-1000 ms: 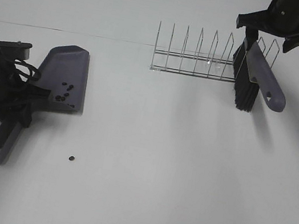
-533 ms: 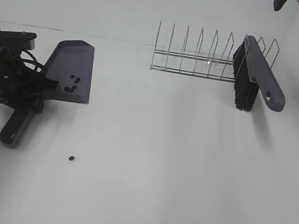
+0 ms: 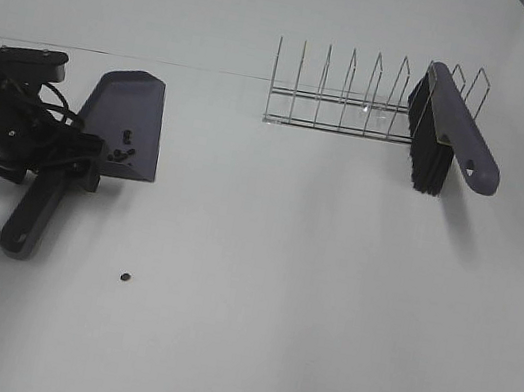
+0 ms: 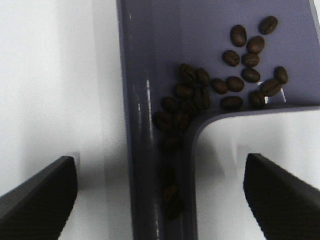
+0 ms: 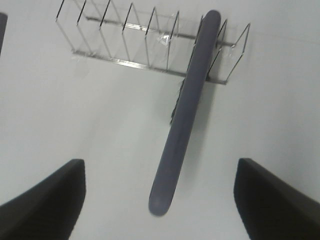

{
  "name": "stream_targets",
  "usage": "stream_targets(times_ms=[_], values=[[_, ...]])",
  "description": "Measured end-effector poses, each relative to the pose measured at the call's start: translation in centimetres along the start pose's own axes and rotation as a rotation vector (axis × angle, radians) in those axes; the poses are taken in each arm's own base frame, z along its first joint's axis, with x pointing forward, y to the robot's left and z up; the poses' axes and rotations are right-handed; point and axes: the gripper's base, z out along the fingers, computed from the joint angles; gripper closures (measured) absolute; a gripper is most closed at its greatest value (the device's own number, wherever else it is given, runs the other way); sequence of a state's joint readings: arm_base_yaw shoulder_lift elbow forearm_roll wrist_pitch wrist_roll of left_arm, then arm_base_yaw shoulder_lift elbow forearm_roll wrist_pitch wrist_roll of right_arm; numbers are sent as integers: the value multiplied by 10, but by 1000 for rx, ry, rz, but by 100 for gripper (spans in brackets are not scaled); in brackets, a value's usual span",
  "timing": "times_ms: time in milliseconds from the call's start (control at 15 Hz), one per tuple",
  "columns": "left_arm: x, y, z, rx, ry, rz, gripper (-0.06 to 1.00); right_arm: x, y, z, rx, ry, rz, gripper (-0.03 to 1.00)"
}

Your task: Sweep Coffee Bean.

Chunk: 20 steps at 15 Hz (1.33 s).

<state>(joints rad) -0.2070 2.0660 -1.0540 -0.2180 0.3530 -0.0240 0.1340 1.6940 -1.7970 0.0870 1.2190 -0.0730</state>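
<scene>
While the right arm has pulled out of the overhead frame, jaws spread above the racked grey-purple hand brush (image 5: 186,115), one dark coffee bean (image 3: 127,277) stays unswept at lower left; left jaws spread astride the grey-purple plastic dustpan (image 3: 125,121) handle.

Your near half of tabletop (image 3: 316,348) lies open, only one stray coffee bean (image 3: 127,277) toward near-left. Dustpan (image 3: 128,122) and left arm block left edge. Wire rack (image 3: 349,105) spans far middle; brush (image 3: 445,137) leans in its right end, handle jutting toward right edge. Far edge beyond rack open.
</scene>
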Motion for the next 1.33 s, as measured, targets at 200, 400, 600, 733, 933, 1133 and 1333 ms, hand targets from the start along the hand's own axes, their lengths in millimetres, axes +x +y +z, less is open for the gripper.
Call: stream_targets(times_ms=[200, 400, 600, 733, 933, 1133, 1333], values=[[2, 1, -1, -13, 32, 44, 4, 76, 6, -14, -27, 102, -21, 20], [9, 1, -12, -18, 113, 59, 4, 153, 10, -28, -21, 84, -23, 20], [20, 2, -25, -36, 213, 67, 4, 215, 13, -33, -17, 93, -32, 20], [30, 4, -48, -59, 305, 72, 3, 272, 15, -42, -1, 40, -45, 20], [32, 3, -83, -72, 318, 97, 3, 305, 17, -55, 4, -38, -54, 20], [38, 2, -124, -77, 329, 111, 3, 332, 20, -75, 7, -112, -68, 20], [54, 2, -168, -70, 277, 119, 3, 356, 22, -83, 16, -236, -79, 20]])
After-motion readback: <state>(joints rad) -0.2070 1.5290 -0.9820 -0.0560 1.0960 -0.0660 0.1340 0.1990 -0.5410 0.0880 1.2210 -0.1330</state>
